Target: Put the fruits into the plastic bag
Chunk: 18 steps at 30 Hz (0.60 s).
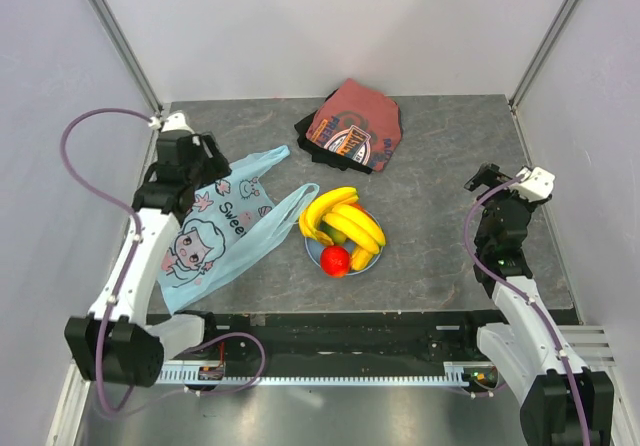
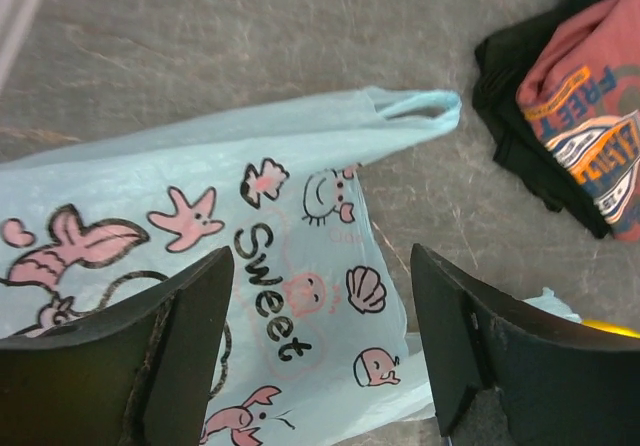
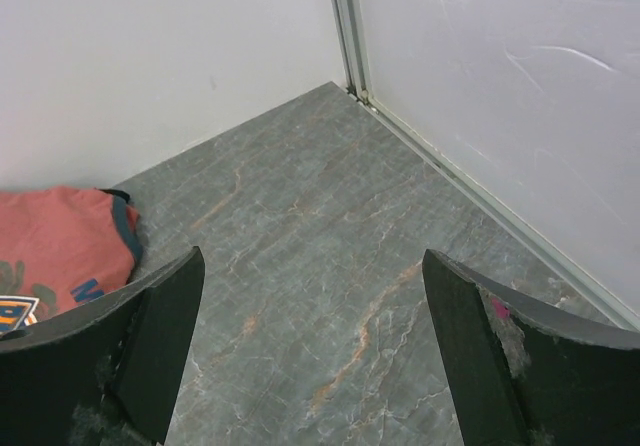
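Observation:
The light-blue plastic bag [image 1: 225, 224] lies flat on the table's left side, its "Sweet" print and cartoon face up. Its two handles point toward the middle. My left gripper [image 1: 213, 156] hovers open over the bag's upper part; in the left wrist view the bag [image 2: 300, 216] fills the space below the open left gripper [image 2: 320, 256]. A bunch of yellow bananas [image 1: 342, 216] rests on a light-blue plate [image 1: 313, 251], with a red round fruit [image 1: 335, 260] at the front. My right gripper [image 1: 483, 179] stands open and empty at the far right, above bare table [image 3: 312, 254].
A folded dark-red printed cloth [image 1: 352, 126] lies at the back centre, also seen in the left wrist view [image 2: 585, 116] and the right wrist view [image 3: 60, 236]. White walls enclose the table on three sides. One bag handle [image 2: 420, 106] reaches toward the cloth.

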Each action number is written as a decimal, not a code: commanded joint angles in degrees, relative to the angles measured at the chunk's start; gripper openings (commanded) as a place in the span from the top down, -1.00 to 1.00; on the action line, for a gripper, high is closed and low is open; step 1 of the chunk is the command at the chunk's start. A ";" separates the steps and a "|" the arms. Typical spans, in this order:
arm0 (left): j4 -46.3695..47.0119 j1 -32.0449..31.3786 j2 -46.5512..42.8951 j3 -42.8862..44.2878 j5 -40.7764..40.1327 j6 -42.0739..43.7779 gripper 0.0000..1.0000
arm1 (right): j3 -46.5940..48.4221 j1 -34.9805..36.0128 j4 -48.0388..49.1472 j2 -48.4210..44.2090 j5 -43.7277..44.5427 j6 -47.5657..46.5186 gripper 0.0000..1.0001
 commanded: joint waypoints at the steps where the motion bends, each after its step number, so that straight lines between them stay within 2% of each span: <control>1: -2.55 -7.23 6.33 3.07 -1.55 -1.47 -0.56 | 3.31 0.27 -2.44 0.56 1.04 -0.19 -0.96; 4: -3.87 -10.33 10.63 4.31 -3.60 -1.82 -0.56 | 3.23 0.27 -2.88 -0.40 1.31 -0.54 -0.96; 9: -4.57 -11.30 16.53 4.14 -2.28 -2.61 -0.56 | 2.61 0.27 -4.02 -1.64 1.84 -0.19 -0.96; 18: -2.30 -11.66 31.90 6.33 5.01 -6.30 -0.57 | 3.58 0.27 -6.40 -1.55 3.33 0.69 -0.96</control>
